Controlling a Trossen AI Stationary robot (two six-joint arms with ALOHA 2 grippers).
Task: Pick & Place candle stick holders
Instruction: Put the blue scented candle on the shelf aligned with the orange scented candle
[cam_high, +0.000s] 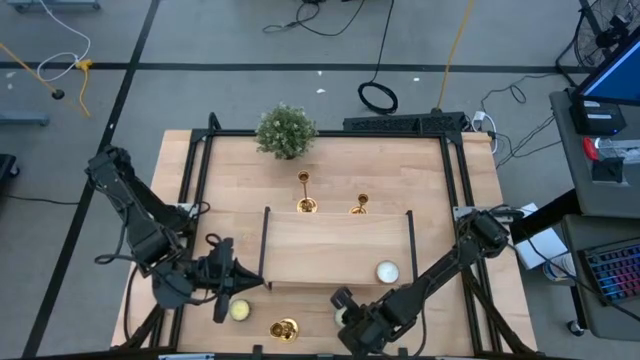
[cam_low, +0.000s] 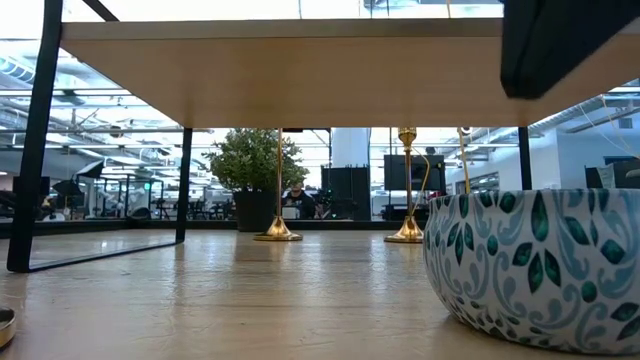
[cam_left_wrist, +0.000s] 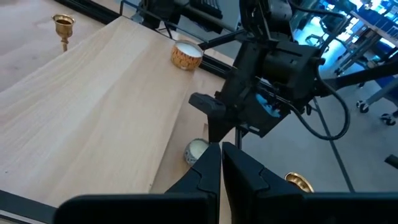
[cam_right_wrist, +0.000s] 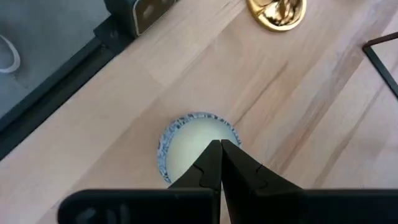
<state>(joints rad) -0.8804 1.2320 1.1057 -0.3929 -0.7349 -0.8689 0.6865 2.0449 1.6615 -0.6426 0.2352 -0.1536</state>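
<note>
three gold candlesticks (cam_high: 306, 192), three candles (cam_high: 387, 271), one plant (cam_high: 286, 130)

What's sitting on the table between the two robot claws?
A pale yellow candle and a gold candle stick holder, clearest in the high view.

The scene is lit evenly and brightly from overhead, and only soft, short shadows are cast on the pale table (cam_high: 330, 170). In the low view, the room beyond is seen through bright windows, so the underside of the raised shelf (cam_low: 280, 70) is left in shade while the nearest patterned bowl (cam_low: 535, 265) is rendered sharply. Small glints are caught on the gold candle stick holders (cam_low: 278, 232). In the right wrist view, the dark fingers (cam_right_wrist: 211, 168) are slightly blurred, while the candle (cam_right_wrist: 189, 146) just beyond their tips is shown sharply.
</note>
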